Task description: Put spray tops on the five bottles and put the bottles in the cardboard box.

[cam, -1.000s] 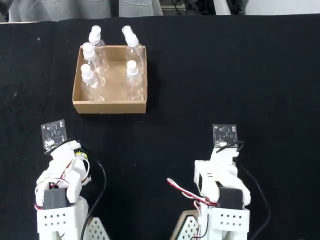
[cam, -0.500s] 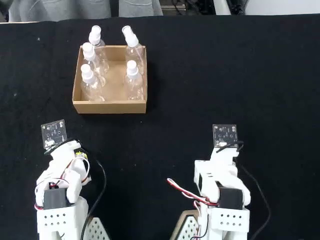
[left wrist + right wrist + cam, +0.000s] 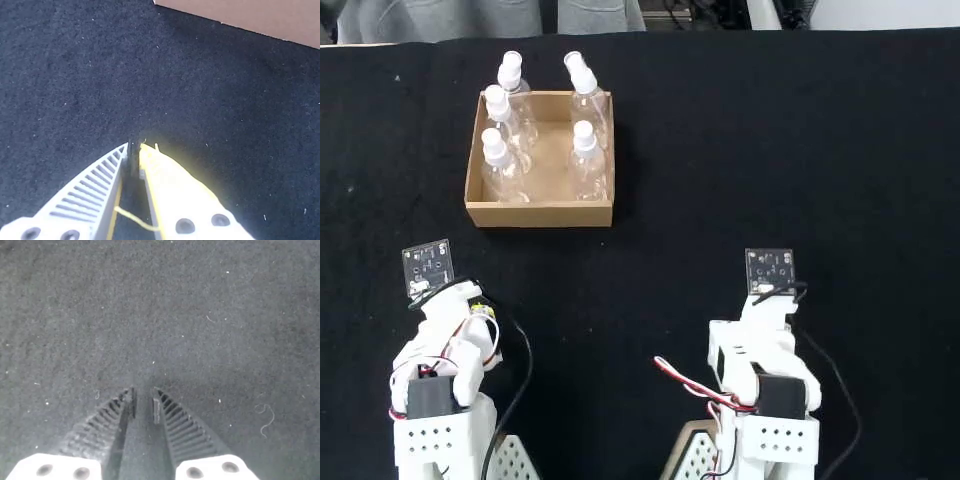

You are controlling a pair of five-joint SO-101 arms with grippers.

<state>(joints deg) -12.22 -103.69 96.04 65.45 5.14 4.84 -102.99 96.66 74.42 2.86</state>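
Table: black cloth-covered table (image 3: 770,150); it carries the box and both arm bases.
Box: open brown cardboard box (image 3: 540,213), at about 11 o'clock on the table in the high view. A corner of its wall (image 3: 250,15) shows in the left wrist view.
Arms: white left arm (image 3: 445,335) folded at 7 o'clock on the table; white right arm (image 3: 765,345) folded at 5 o'clock. Both are well apart from the box.
Bottles: five clear plastic bottles with white spray tops (image 3: 586,165), all upright inside the box. Three stand along its 9 o'clock side, two along its 3 o'clock side.
Left gripper: left gripper (image 3: 134,147) with fingers pressed together, empty, over bare cloth.
Right gripper: right gripper (image 3: 143,392) with fingers drawn nearly together, pinching nothing, over bare cloth.
Step in hand: judged to be the final park, since every bottle is capped and boxed.
Procedure: hold both arms folded with fingers together. Any motion toward 12 o'clock risks nudging the box.
Check: confirm each top sits straight. Thread seating is too small to tell here.
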